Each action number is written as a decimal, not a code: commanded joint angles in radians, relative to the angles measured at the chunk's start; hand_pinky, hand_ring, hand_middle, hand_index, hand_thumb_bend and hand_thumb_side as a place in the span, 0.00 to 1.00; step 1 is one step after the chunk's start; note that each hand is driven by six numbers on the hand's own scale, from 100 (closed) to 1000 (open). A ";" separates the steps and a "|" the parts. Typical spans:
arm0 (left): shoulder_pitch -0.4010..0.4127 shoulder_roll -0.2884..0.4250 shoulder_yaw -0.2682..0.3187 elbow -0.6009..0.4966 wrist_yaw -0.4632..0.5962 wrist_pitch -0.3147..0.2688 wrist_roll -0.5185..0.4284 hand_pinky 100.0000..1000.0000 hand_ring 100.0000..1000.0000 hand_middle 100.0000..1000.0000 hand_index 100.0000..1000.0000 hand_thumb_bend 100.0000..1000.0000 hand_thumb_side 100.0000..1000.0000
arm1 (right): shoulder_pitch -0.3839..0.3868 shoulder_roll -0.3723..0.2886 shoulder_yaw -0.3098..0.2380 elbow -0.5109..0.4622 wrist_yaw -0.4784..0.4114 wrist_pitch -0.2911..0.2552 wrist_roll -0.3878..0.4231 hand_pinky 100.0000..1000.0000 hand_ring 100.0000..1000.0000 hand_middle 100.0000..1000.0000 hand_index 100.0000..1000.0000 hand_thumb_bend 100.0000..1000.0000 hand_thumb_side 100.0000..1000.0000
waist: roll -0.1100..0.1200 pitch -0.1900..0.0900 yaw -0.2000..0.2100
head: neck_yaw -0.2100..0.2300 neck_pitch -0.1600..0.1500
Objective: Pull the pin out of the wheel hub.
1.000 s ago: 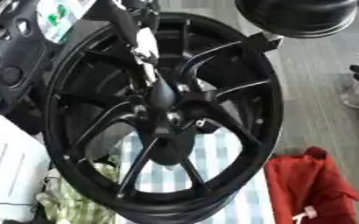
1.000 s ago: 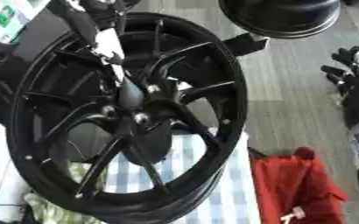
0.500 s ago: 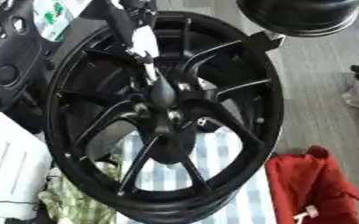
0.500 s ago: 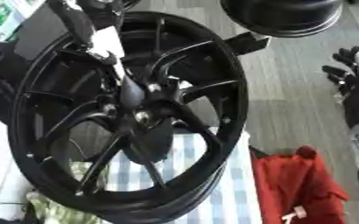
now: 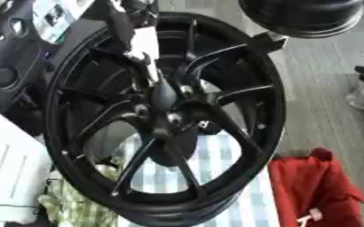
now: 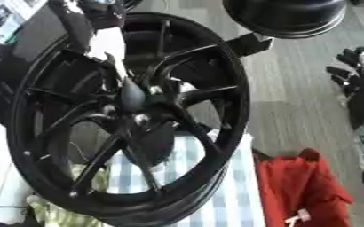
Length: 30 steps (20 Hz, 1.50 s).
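Across most of both views a large black wheel point(image 5: 166, 119) is seen, tilted, with thin spokes running out from its hub point(image 5: 166, 99) to a deep rim. Beneath its lower part a blue-and-white checked cloth point(image 5: 216, 177) is spread, and a green-and-white checked cloth point(image 5: 73, 206) is bunched at the lower left. A second round black object point(image 5: 306, 15) is seen beyond the upper right of the rim, and a red cloth point(image 5: 313, 188) is heaped at the lower right, just beside the wheel. A white box point(image 5: 10, 170) is placed to the left of the rim.

From the upper left the left arm is brought in over the rim, and the left hand point(image 5: 142, 60) is held just above the hub, among the spokes; whether its fingers are curled cannot be told. A dark cone-shaped pin point(image 6: 131, 94) is seen at the hub's centre. At the right edge the right hand point(image 6: 354, 71) is shown, dark fingers relaxed and spread, well apart from the wheel.
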 commanded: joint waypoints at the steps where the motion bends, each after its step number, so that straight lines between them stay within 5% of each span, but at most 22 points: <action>1: -0.021 0.040 0.004 -0.031 0.016 0.007 0.002 0.83 0.77 0.67 0.41 0.08 0.19 | -0.007 -0.039 -0.004 -0.006 0.006 -0.001 -0.004 0.90 0.72 0.80 0.81 0.00 0.78 | -0.002 -0.029 0.000 | -0.001 -0.002; 11: -0.032 0.073 0.022 -0.162 0.080 0.058 0.002 0.82 0.75 0.64 0.33 0.00 0.16 | -0.008 -0.039 -0.004 -0.007 0.003 -0.002 -0.004 0.90 0.72 0.80 0.81 0.00 0.78 | -0.002 -0.030 -0.002 | -0.001 -0.001; 18: -0.021 0.139 0.141 -0.342 0.147 0.141 0.002 0.82 0.75 0.64 0.33 0.00 0.14 | -0.007 -0.038 -0.006 -0.009 0.001 -0.003 -0.005 0.90 0.72 0.80 0.81 0.00 0.78 | -0.002 -0.029 0.000 | -0.007 0.001; 30: 0.139 0.423 0.300 -0.469 0.194 0.214 0.106 0.83 0.75 0.64 0.33 0.00 0.13 | 0.003 -0.049 -0.021 -0.013 0.001 -0.010 -0.015 0.90 0.72 0.80 0.81 0.00 0.78 | 0.003 -0.021 0.020 | -0.039 0.006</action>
